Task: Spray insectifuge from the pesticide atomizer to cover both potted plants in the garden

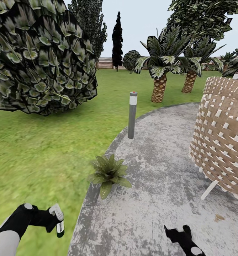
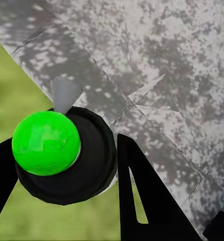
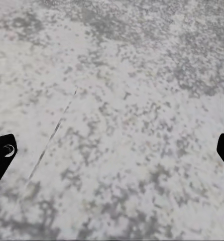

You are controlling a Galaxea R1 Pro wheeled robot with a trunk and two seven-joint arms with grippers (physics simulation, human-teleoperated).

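Pesticide atomizer (image 1: 59, 221) sits low at the near left of the head view, gripped by the left gripper (image 1: 51, 217) over the lawn (image 1: 44, 156) beside the paved patio's edge. Its white trigger head tops a dark body with a white label band. In the left wrist view the bottle (image 2: 67, 153) shows as a dark round body with a bright green ball on it, clamped between the black fingers (image 2: 147, 196), with grass and patio stone beneath.

At the near right, the right gripper (image 1: 177, 231) hangs over the patio (image 1: 158, 185); its wrist view shows two black fingertips (image 3: 1, 150) spread wide apart with bare grey stone between them, holding nothing.

A little farther on, one potted plant (image 1: 109, 173), a low rosette of pointed leaves, stands on the patio's rim where stone meets grass; any pot beneath the leaves is hidden. To the right stands a woven wicker piece (image 1: 222, 138) on pale legs; its inside cannot be seen. Beyond the plant a grey post (image 1: 132, 114) with a red-dotted top rises at the patio edge. A large dark bush (image 1: 40, 57) fills the left. Farther off stand two palms (image 1: 159, 71) and a slatted fence (image 1: 106, 63).
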